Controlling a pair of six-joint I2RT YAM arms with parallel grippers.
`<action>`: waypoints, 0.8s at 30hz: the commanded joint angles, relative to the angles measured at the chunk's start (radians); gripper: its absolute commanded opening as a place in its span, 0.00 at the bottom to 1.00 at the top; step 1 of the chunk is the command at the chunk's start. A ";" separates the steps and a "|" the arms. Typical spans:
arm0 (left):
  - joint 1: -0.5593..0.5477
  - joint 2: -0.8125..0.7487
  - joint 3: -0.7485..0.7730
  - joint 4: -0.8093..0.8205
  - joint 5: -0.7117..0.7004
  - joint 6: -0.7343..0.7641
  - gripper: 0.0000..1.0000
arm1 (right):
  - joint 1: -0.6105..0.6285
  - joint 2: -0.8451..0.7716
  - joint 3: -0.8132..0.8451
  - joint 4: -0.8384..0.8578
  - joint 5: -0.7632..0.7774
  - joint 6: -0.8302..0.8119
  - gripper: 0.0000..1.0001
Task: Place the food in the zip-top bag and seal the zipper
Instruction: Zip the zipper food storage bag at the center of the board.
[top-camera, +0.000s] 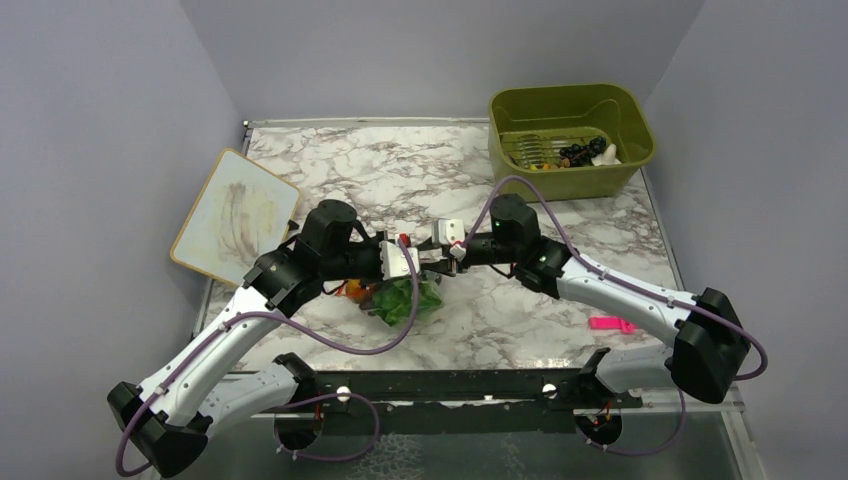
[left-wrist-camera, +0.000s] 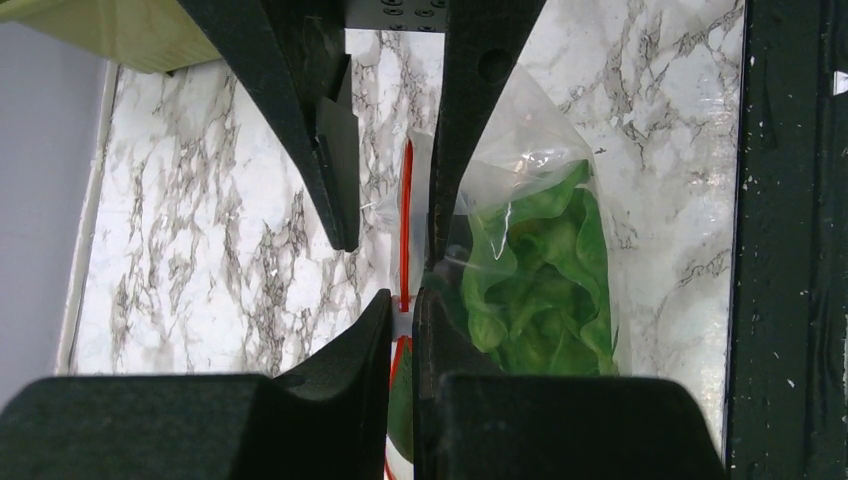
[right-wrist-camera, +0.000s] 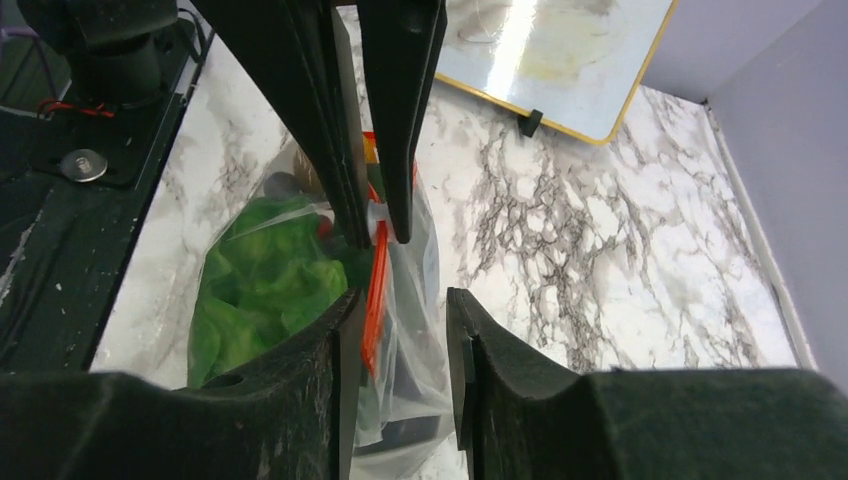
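Note:
The zip-top bag (top-camera: 405, 300) hangs from my left gripper above the middle of the table, near the front, and holds the green lettuce (left-wrist-camera: 540, 270) plus an orange piece (top-camera: 352, 290). My left gripper (left-wrist-camera: 405, 300) is shut on the orange-red zipper (left-wrist-camera: 406, 200), pinching the strip at a small white piece. My right gripper (right-wrist-camera: 402, 300) faces it from the other side and straddles the same mouth edge. Its jaws stand apart, with the zipper (right-wrist-camera: 377, 290) lying against one finger (right-wrist-camera: 345, 320) and clear plastic in the gap. Dark grapes (top-camera: 578, 153) and other small foods lie in the bin.
An olive-green bin (top-camera: 625, 110) stands at the back right. A yellow-framed whiteboard (top-camera: 235, 215) lies at the left. A small pink clip (top-camera: 612, 324) rests near the right arm. The black base rail (top-camera: 440, 385) runs along the table's near edge.

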 joint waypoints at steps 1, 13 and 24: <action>0.000 -0.016 0.014 0.006 0.028 0.014 0.00 | -0.002 0.001 0.041 -0.073 0.011 -0.029 0.31; 0.001 -0.011 0.003 0.008 0.030 0.019 0.00 | -0.002 0.035 0.048 0.092 -0.092 0.077 0.11; 0.001 -0.068 -0.083 0.020 -0.058 -0.016 0.00 | -0.052 -0.026 -0.132 0.500 0.121 0.342 0.01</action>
